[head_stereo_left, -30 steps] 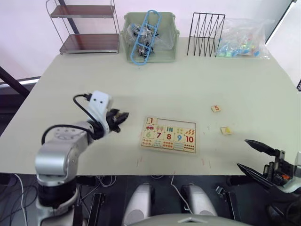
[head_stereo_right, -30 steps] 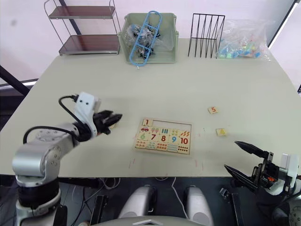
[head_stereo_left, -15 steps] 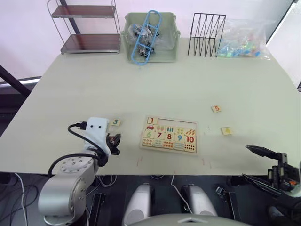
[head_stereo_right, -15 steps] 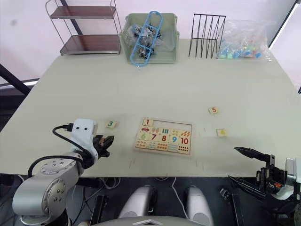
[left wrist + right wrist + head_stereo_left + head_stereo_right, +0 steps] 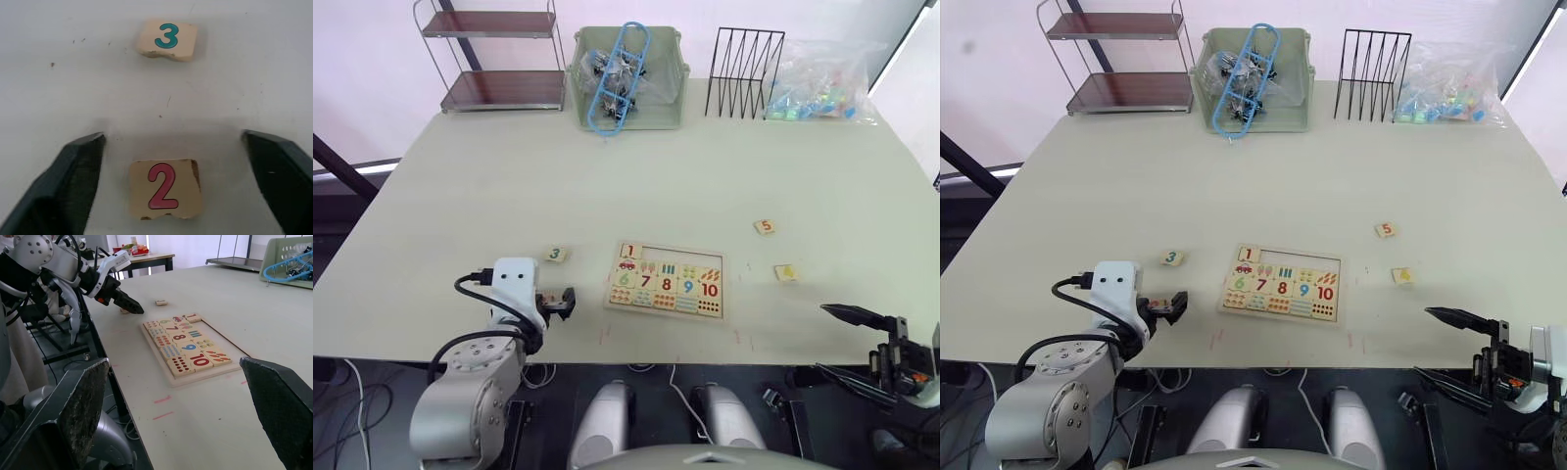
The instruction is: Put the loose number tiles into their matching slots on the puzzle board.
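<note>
Since a moment ago, the left gripper [image 5: 166,181] has pulled back toward the near edge of the table [image 5: 705,166] and dropped low, and now the 2 tile [image 5: 165,188] sits between its two fingers. The fingers are spread wide, one on each side of the tile, and neither one touches it.

The 2 tile lies flat on the table, at about 9 o'clock from the puzzle board [image 5: 667,280] and near the table's front edge. The 3 tile [image 5: 554,255] lies just past it, at about 12 o'clock from the 2. The 5 tile [image 5: 764,226] is at about 2 o'clock from the board, and the 4 tile [image 5: 785,272] is at about 3 o'clock. The 1 tile [image 5: 628,251] already sits at the board's top left corner. The other slots [image 5: 680,258] in that top row look bare.

What could go wrong? The 2 tile is thin and flat, so the fingers may slide over it or push it along instead of picking it up. It is close to the table edge, so a push could knock it off. If the fingers close crooked, the tile may twist and then not fit its slot.

The right gripper [image 5: 847,343] hangs off the table's near right corner, fingers wide apart, holding nothing.

From the head views the 2 tile is mostly hidden behind the left gripper. The 4 on its tile is faint and hard to read. The empty slots are too small to see well.
</note>
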Available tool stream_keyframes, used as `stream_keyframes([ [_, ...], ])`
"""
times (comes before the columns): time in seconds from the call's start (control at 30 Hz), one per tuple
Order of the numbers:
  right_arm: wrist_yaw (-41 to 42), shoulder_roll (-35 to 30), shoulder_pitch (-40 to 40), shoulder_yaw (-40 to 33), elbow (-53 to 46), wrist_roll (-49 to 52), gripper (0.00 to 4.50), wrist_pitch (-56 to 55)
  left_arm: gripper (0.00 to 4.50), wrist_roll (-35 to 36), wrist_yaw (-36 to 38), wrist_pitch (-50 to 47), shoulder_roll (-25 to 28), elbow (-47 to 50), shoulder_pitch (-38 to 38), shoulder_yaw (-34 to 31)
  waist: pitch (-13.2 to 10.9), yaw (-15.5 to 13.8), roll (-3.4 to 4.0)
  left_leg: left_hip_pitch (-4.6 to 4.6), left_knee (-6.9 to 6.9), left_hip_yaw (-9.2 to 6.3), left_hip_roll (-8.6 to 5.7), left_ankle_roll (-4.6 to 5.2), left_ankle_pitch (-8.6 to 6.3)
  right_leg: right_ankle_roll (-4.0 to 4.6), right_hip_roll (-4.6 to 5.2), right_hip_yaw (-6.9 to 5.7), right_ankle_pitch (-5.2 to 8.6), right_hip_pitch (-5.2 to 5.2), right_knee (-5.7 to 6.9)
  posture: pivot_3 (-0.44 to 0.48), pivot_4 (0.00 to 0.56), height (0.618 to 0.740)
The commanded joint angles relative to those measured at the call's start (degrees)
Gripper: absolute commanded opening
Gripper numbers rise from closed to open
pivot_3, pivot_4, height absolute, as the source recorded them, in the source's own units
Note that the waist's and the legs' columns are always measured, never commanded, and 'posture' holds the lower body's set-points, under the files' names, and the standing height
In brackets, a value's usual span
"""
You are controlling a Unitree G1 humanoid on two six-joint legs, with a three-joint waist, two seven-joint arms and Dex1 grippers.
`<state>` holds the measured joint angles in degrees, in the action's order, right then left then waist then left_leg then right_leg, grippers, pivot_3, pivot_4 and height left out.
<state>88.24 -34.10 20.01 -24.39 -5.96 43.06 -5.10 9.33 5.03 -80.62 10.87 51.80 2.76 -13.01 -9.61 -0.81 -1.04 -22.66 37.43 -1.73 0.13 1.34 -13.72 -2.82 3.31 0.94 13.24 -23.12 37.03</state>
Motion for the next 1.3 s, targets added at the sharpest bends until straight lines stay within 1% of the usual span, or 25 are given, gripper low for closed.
stream_keyframes([
  [0.03,-0.11,-0.27,0.82,-0.5,-1.8,0.59,4.5,0.0,4.45,0.54,1.17,2.35,0.98,2.66,-0.45,-0.67,0.0,0.0,0.0,0.0,0.0,0.0,0.0,0.0,0.0,0.0,0.0,0.0,0.0,0.0,0.0,0.0,0.15,0.74],
  [0.1,-0.24,-0.14,1.05,-0.45,-2.06,0.61,4.5,-0.07,4.45,1.39,3.05,3.69,2.5,3.19,-0.68,-1.44,0.0,0.0,0.0,0.0,0.0,0.0,0.0,0.0,0.0,0.0,0.0,0.0,0.0,0.0,0.0,0.0,0.15,0.74],
  [0.17,-0.39,-0.05,1.02,-0.34,-2.19,0.64,4.5,-0.11,4.45,3.31,7.56,6.31,6.83,3.39,-0.46,-2.8,0.01,0.02,0.01,0.0,0.0,0.01,0.0,0.0,0.0,0.0,0.0,0.0,0.0,0.0,0.0,0.0,0.15,0.74],
  [0.2,-0.54,0.03,0.84,-0.31,-2.24,0.73,4.5,-0.1,4.45,4.56,11.42,9.74,10.13,1.88,-0.14,-3.46,0.0,0.04,0.01,0.01,0.0,0.0,0.01,0.0,0.0,0.01,0.0,0.0,0.01,0.0,0.0,0.0,0.15,0.74],
  [0.23,-0.7,0.15,0.66,-0.25,-2.26,0.82,4.5,-0.14,4.45,5.24,14.43,12.82,12.98,0.04,0.19,-4.04,0.0,0.07,0.01,0.01,-0.01,0.0,0.01,0.0,0.0,0.01,-0.01,-0.01,0.01,-0.01,0.0,0.0,0.15,0.74],
  [0.3,-1.02,0.37,0.39,0.0,-2.31,0.85,4.5,-0.23,4.45,7.36,19.59,19.11,16.11,-5.04,0.11,-5.98,0.05,0.06,0.1,0.03,-0.02,0.0,0.04,-0.01,0.0,0.04,-0.03,-0.02,0.01,-0.01,0.0,0.0,0.15,0.74],
  [0.43,-1.4,0.62,0.22,0.44,-2.43,0.75,4.5,-0.36,4.45,9.94,26.34,28.35,20.34,-12.18,-0.15,-7.22,0.06,0.03,0.14,0.01,-0.02,0.05,0.04,-0.01,-0.01,0.04,0.01,-0.01,0.01,-0.01,-0.05,0.0,0.15,0.74],
  [0.47,-1.48,0.71,0.12,0.59,-2.5,0.77,4.5,-0.35,4.45,11.51,30.98,32.48,22.45,-16.23,-2.02,-7.86,0.06,0.0,0.14,0.0,-0.02,0.05,0.04,-0.01,-0.01,0.04,0.01,-0.01,0.0,-0.01,-0.07,0.0,0.15,0.74],
  [0.53,-1.67,0.73,-0.15,0.76,-2.59,0.82,4.5,-0.21,4.45,15.18,38.32,36.81,25.52,-22.55,-5.14,-9.17,0.06,-0.1,0.13,-0.02,-0.02,0.01,0.04,0.0,0.0,0.04,0.01,-0.07,0.0,-0.01,-0.07,0.0,0.15,0.74],
  [0.57,-1.88,0.64,-0.39,0.86,-2.57,0.76,4.5,-0.03,4.45,15.67,42.34,40.09,27.68,-25.52,-5.55,-8.83,0.06,-0.02,0.13,-0.02,0.0,0.0,0.04,-0.01,0.0,0.06,-0.01,-0.13,-0.01,-0.01,-0.08,0.0,0.15,0.74],
  [0.67,-2.67,0.63,-1.05,1.17,-2.5,0.61,4.5,0.41,4.45,16.08,50.97,46.86,32.06,-32.13,-5.57,-7.72,0.07,0.29,0.17,-0.01,-0.09,0.13,0.05,-0.01,-0.01,0.06,0.01,0.02,-0.02,-0.04,-0.15,0.0,0.15,0.74],
  [0.73,-2.73,0.52,-1.49,1.48,-2.3,0.38,4.5,0.34,4.45,18.67,59.94,49.85,35.52,-37.56,-5.95,-7.48,0.06,0.41,0.18,0.0,-0.11,0.19,0.05,-0.01,-0.01,0.06,0.0,0.06,-0.02,-0.09,-0.15,0.0,0.15,0.74],
  [0.77,-2.72,0.45,-1.65,1.56,-2.19,0.28,4.5,0.3,4.45,19.44,62.75,50.99,36.65,-39.34,-6.17,-7.23,0.06,0.39,0.17,-0.01,-0.11,0.21,0.07,-0.01,-0.01,0.06,-0.03,0.06,-0.02,-0.1,-0.15,0.0,0.15,0.74],
  [0.83,-1.76,0.06,-2.27,1.95,-1.58,-0.48,4.5,-0.52,4.45,18.12,68.27,56.35,39.29,-43.97,-7.23,-5.37,0.06,0.29,0.18,-0.01,-0.1,0.23,0.1,-0.01,-0.01,0.06,-0.05,0.03,-0.02,-0.1,-0.15,0.0,0.15,0.74],
  [0.97,0.64,-0.44,-3.3,2.58,-0.72,-0.8,4.5,-1.3,4.45,16.96,77.1,64.4,42.57,-51.95,-10.35,-2.26,0.06,0.0,0.18,-0.01,-0.1,0.28,0.1,-0.01,-0.01,0.05,-0.04,0.04,-0.02,-0.1,-0.15,0.0,0.15,0.74],
  [1.0,1.02,-0.46,-3.5,2.66,-0.53,-0.72,4.5,-1.37,4.45,16.85,78.75,65.85,43.06,-53.4,-10.94,-1.67,0.05,-0.02,0.18,-0.03,-0.09,0.29,0.1,-0.01,-0.01,0.05,-0.04,0.02,-0.02,-0.1,-0.15,0.0,0.15,0.74],
  [1.07,1.99,-0.57,-4.07,2.87,-0.06,-0.65,4.5,-1.51,4.45,15.12,83.47,72.09,44.24,-57.43,-12.23,0.28,0.05,0.06,0.18,-0.05,-0.09,0.28,0.1,-0.01,-0.02,0.05,-0.04,0.01,-0.02,-0.11,-0.16,0.0,0.15,0.74],
  [1.13,2.71,-0.67,-4.64,2.97,0.45,-0.73,4.5,-1.61,4.45,13.8,86.48,77.31,44.73,-61.39,-13.83,1.95,0.05,0.09,0.19,-0.05,-0.09,0.3,0.1,-0.01,-0.02,0.05,-0.05,0.02,-0.02,-0.11,-0.16,0.0,0.15,0.74],
  [1.2,3.28,-0.75,-5.29,3.15,0.99,-0.92,4.5,-1.79,4.45,13.46,87.36,83.08,45.74,-65.23,-14.99,4.82,0.05,0.12,0.18,-0.04,-0.09,0.31,0.11,0.0,-0.01,0.05,-0.07,0.01,-0.02,-0.11,-0.16,0.0,0.15,0.74],
  [1.3,3.42,-0.84,-6.5,3.35,1.55,-1.05,4.5,-1.67,4.45,15.18,87.47,87.09,47.06,-68.51,-15.8,8.74,0.04,0.2,0.19,-0.04,-0.09,0.3,0.15,0.0,-0.02,0.05,-0.09,0.03,-0.03,-0.11,-0.15,0.0,0.15,0.74],
])
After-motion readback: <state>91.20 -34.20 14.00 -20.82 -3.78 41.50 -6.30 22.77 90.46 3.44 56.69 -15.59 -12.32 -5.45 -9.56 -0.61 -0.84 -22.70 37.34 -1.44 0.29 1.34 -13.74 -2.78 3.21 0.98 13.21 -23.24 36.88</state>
